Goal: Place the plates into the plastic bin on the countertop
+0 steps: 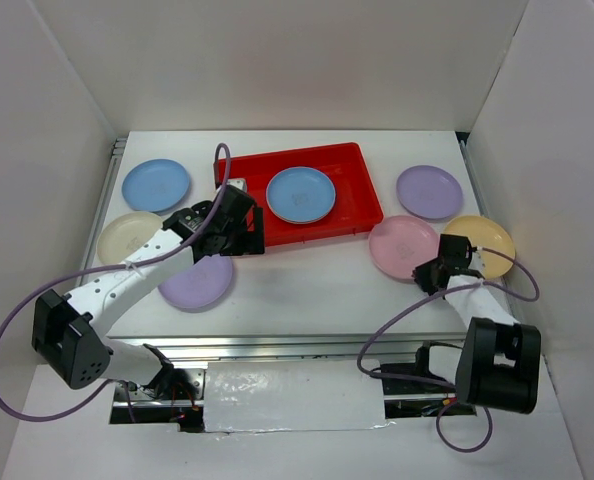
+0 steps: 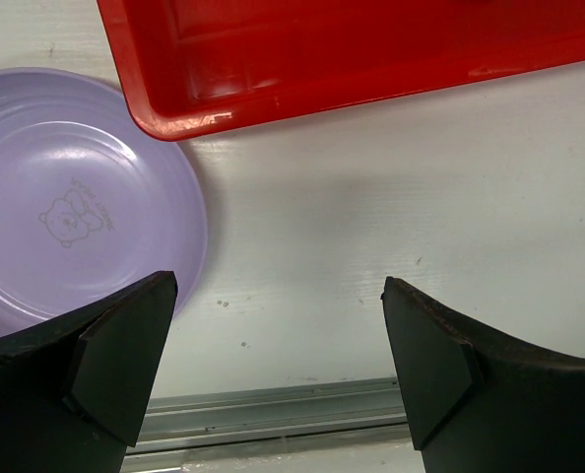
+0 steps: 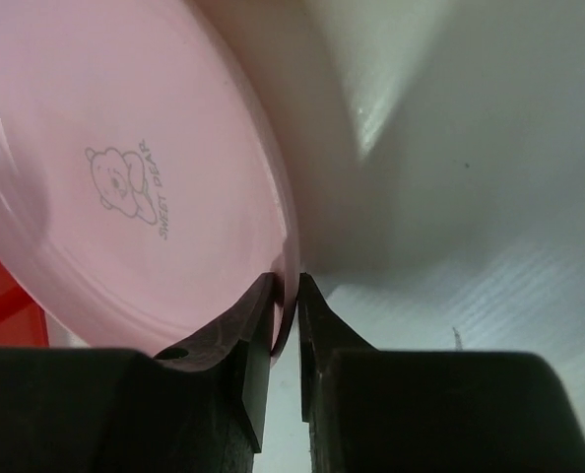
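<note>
Your right fingers (image 3: 256,365) clamp the pink plate (image 3: 125,177) by its rim; lift level, clear the bin (image 1: 355,195) wall, then release. Left fingers (image 2: 115,365) stand apart, empty.

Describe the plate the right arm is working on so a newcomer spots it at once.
Start at the red bin in the middle of the white countertop. Just off its near right corner is the pink plate, between the bin and a yellow plate. It is the only pink one, and the right pincer grips its rim.
</note>
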`<action>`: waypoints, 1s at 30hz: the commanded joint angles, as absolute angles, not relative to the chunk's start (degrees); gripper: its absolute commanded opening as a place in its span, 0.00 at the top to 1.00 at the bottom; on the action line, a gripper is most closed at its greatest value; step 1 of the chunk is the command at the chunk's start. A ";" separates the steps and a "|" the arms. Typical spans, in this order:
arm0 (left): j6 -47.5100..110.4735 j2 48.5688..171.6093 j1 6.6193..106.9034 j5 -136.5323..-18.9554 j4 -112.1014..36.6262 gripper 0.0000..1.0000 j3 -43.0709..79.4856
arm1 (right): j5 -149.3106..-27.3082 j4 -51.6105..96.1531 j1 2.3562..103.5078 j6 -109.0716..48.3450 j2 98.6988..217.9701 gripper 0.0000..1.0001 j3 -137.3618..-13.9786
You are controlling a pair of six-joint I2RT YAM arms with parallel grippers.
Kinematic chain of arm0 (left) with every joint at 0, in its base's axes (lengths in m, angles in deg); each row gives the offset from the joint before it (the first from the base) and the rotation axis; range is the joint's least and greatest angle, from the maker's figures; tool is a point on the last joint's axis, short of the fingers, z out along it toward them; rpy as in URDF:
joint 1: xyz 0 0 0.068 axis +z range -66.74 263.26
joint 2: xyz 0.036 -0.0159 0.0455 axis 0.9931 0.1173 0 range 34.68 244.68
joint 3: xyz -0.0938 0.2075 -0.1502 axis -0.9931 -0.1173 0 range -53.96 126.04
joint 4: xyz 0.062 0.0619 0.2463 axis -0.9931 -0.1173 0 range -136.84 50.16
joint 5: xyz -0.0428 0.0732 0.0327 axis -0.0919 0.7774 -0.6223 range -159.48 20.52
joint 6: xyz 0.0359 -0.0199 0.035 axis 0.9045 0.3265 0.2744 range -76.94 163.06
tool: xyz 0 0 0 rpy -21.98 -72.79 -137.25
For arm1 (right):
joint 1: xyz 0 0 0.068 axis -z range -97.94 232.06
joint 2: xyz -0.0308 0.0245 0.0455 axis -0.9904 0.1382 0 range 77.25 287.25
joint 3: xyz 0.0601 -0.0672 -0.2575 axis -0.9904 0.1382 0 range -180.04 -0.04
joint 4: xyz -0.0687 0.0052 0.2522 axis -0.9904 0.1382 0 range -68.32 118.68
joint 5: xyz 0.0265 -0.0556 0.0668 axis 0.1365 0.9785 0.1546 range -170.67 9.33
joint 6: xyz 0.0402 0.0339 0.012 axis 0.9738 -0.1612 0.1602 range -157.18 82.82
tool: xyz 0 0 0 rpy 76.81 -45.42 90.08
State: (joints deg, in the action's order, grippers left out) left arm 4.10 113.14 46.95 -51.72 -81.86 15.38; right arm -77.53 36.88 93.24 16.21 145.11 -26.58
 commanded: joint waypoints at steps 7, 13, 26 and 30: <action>3.60 111.33 46.08 -50.24 -82.82 0.01 16.79 | -76.63 44.78 93.13 15.82 129.12 1.00 -23.94; 2.90 110.80 45.47 -49.01 -84.31 0.01 17.49 | -77.86 52.69 93.05 16.00 116.91 1.00 -26.93; 1.76 109.66 45.29 -46.81 -86.33 0.01 18.55 | -87.08 44.63 85.68 18.01 118.10 1.00 -36.05; 1.58 107.90 45.55 -45.84 -87.48 0.01 18.64 | -86.65 46.88 72.00 13.91 138.64 1.00 -52.99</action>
State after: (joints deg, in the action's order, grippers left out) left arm 2.42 110.95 45.52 -47.88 -86.32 16.25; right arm -84.40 52.99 79.27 16.23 128.98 -40.68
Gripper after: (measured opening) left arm 0.993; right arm 0.129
